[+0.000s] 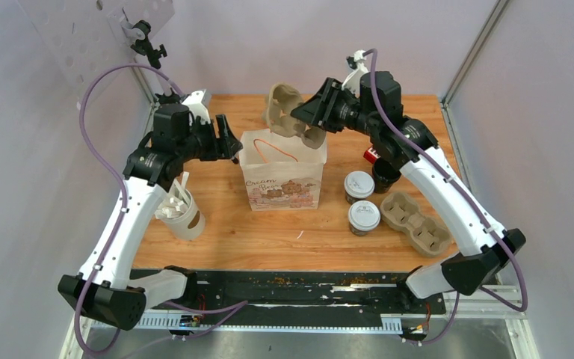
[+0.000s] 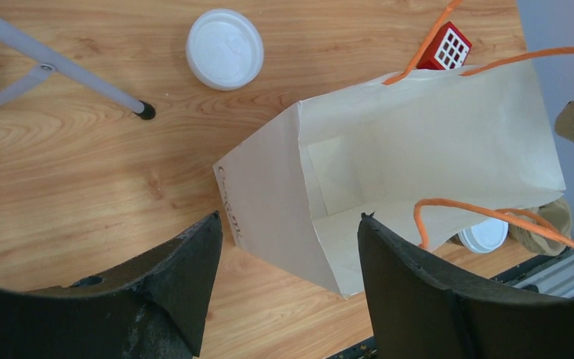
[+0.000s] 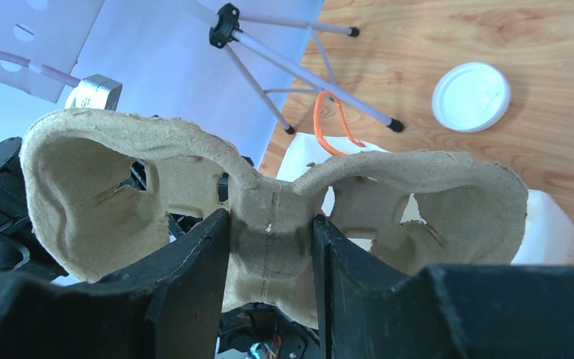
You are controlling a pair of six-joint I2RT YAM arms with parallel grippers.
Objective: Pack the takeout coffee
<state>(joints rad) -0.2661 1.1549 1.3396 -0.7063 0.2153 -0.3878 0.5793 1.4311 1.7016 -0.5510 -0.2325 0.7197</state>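
Wood tabletop, pale walls; right hand grasps pulp carrier; left hand released, seemingly at bag.

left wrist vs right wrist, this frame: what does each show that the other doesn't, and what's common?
Left wrist only: the bare inside of the paper bag, a red gridded block beside it, a lidded coffee cup showing its white top past the bag's edge, and the open left gripper holding nothing.
Right wrist only: the right gripper shut on the middle bridge of the pulp cup carrier, and a perforated white panel.
Both: the bag with an orange handle, the loose white lid on the table, a tripod leg, and some of the carrier.
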